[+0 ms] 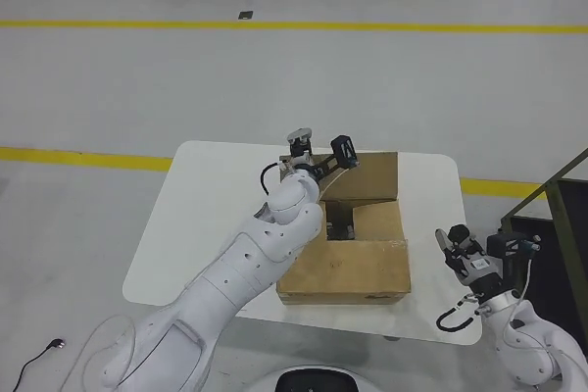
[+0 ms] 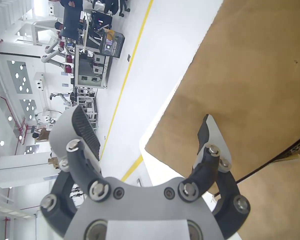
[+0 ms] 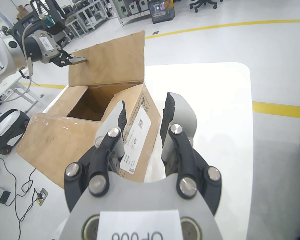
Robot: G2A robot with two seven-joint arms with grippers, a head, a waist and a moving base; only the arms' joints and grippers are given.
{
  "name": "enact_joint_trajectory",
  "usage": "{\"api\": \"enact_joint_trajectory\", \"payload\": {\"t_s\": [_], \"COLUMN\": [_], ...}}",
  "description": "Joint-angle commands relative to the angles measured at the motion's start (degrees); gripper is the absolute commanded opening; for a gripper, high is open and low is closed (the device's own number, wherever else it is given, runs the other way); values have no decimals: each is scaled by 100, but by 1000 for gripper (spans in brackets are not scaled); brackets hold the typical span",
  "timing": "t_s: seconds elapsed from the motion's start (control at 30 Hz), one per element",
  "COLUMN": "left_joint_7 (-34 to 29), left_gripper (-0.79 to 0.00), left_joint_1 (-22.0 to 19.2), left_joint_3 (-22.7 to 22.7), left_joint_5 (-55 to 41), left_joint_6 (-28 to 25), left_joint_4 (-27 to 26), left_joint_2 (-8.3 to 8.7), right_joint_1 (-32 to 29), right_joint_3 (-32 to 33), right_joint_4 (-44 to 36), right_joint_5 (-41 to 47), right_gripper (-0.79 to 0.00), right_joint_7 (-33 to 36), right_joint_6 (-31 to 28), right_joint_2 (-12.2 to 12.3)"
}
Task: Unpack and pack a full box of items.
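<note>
A brown cardboard box [image 1: 348, 265] stands open on the white table [image 1: 206, 216], its far flap [image 1: 367, 176] raised upright. Dark items [image 1: 338, 225] lie inside, too shadowed to make out. My left gripper [image 1: 321, 145] is open wide at that flap's outer edge [image 2: 240, 76]. One fingertip [image 2: 210, 133] rests against the cardboard, while the other finger [image 2: 85, 131] stands out in the air. From the right wrist the left gripper [image 3: 62, 31] is seen touching the flap [image 3: 110, 61]. My right gripper [image 3: 145, 116] is open and holds nothing, beside the box's labelled wall [image 3: 137, 136].
A dark metal frame [image 1: 568, 206] stands off the table's right side. Bare tabletop lies to the right of the box [image 3: 210, 101] and to its left. Cables and a small device [image 3: 2, 196] lie on the floor below.
</note>
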Motion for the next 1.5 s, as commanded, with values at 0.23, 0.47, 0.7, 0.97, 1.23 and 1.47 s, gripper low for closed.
{"api": "enact_joint_trajectory", "payload": {"t_s": [0.23, 0.47, 0.7, 0.97, 1.23, 1.47], "left_joint_7": [81, 184, 10, -174, -189, 40], "left_gripper": [0, 0, 0, 0, 0, 0], "left_joint_1": [-141, 18, 832, 2360, 3517, 4166], "left_joint_3": [64, -142, -712, -1694, -2466, -2955], "left_joint_5": [-27, -87, 285, 615, -78, -878], "left_joint_6": [134, 138, -412, -1679, -2947, -3642], "left_joint_4": [554, 68, -1702, -4219, -5629, -6151], "left_joint_2": [-222, -221, 100, 531, 746, 867], "right_joint_1": [52, 106, 159, 310, 672, 1041], "right_joint_3": [-14, -19, 61, 120, 159, 234], "right_joint_4": [19, 2, 21, 243, 695, 1003], "right_joint_5": [-14, 105, 532, 1166, 1930, 1863], "right_gripper": [-422, -394, -382, -317, -228, 0], "right_joint_7": [82, 65, 89, 464, 1440, 2185], "right_joint_6": [-16, -88, -394, -1175, -2276, -2782], "right_joint_2": [-1, -5, -1, 40, 154, 280]}}
